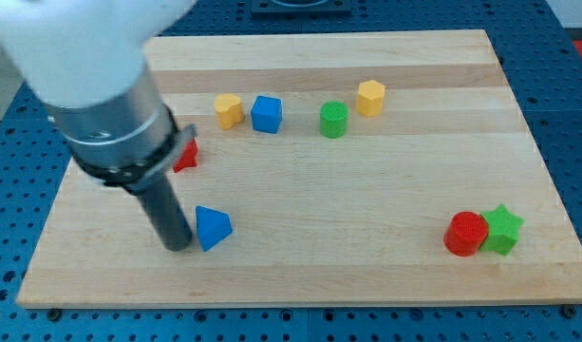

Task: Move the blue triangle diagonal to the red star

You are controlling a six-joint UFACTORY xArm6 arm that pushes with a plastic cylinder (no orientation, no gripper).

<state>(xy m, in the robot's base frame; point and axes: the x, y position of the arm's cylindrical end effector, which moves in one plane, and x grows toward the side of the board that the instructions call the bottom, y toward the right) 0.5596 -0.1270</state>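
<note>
The blue triangle lies on the wooden board at the lower left. My tip rests on the board just to the left of it, touching or almost touching its left side. The red star sits above the triangle near the board's left edge. It is half hidden behind the arm's grey cylinder, so only its right points show.
Across the upper board stand a yellow block, a blue cube, a green cylinder and a yellow hexagon. At the lower right a red cylinder touches a green star.
</note>
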